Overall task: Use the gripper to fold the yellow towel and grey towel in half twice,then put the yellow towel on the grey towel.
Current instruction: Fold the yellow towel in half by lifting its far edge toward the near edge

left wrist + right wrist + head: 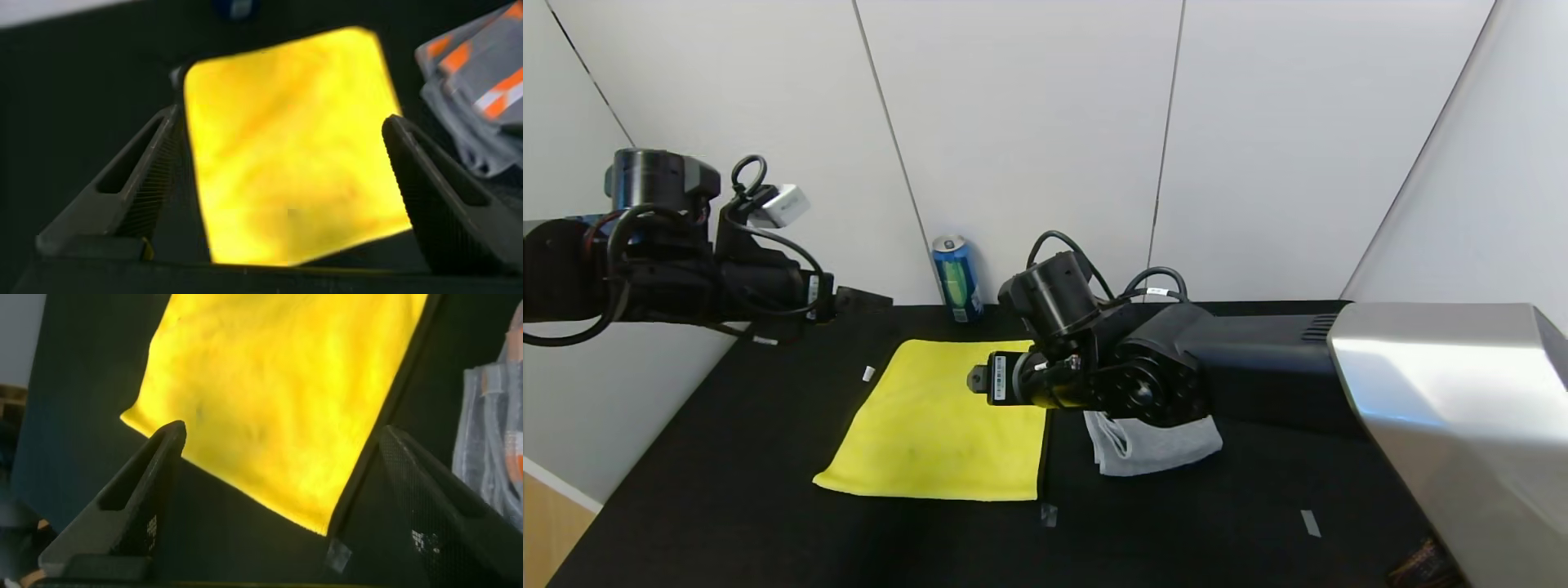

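The yellow towel (931,433) lies flat and unfolded on the black table (727,490). To its right sits the grey towel (1152,449), folded into a small stack, its far part hidden under my right arm. Orange patches show on the grey towel (474,73) in the left wrist view. My right gripper (977,380) hovers open above the yellow towel's right side; its view shows the yellow towel (286,376) and the near right corner below the right gripper (283,433). My left gripper (866,299) is raised, open and empty, beyond the towel's far left corner. In its own view the left gripper (283,120) frames the yellow towel (286,180).
A blue can (956,279) stands at the back edge against the white wall. Small tape marks lie on the table at the towel's far left (868,373), near its front right corner (1049,514) and further right (1310,523). The table's left edge drops off.
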`<control>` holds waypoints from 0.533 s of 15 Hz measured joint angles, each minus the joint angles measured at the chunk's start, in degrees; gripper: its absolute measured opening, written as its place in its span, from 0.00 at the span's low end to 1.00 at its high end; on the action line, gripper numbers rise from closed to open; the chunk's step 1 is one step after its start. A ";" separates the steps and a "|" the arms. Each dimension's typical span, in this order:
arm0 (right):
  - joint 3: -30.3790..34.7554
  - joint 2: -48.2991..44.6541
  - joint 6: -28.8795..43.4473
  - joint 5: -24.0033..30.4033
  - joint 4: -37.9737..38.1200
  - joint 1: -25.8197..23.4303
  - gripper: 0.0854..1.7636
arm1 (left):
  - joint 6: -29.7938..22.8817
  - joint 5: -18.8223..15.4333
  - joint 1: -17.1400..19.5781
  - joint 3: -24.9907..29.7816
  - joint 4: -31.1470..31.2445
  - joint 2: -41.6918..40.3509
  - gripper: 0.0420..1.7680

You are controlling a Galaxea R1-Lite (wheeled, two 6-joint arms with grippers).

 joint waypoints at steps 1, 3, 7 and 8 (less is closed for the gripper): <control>0.00 0.26 0.09 0.06 0.13 0.11 0.96 | 1.60 -0.32 1.80 1.46 1.56 -0.63 0.97; 0.17 0.66 0.20 0.09 0.29 0.16 0.96 | 2.74 -0.51 4.25 5.18 2.90 -1.60 0.97; 1.11 1.13 0.33 0.02 0.68 -0.05 0.96 | 3.67 -2.22 6.60 11.39 7.94 -2.83 0.97; 1.52 1.27 0.77 0.02 0.71 -0.20 0.96 | 4.11 -2.51 6.92 12.50 8.52 -3.02 0.97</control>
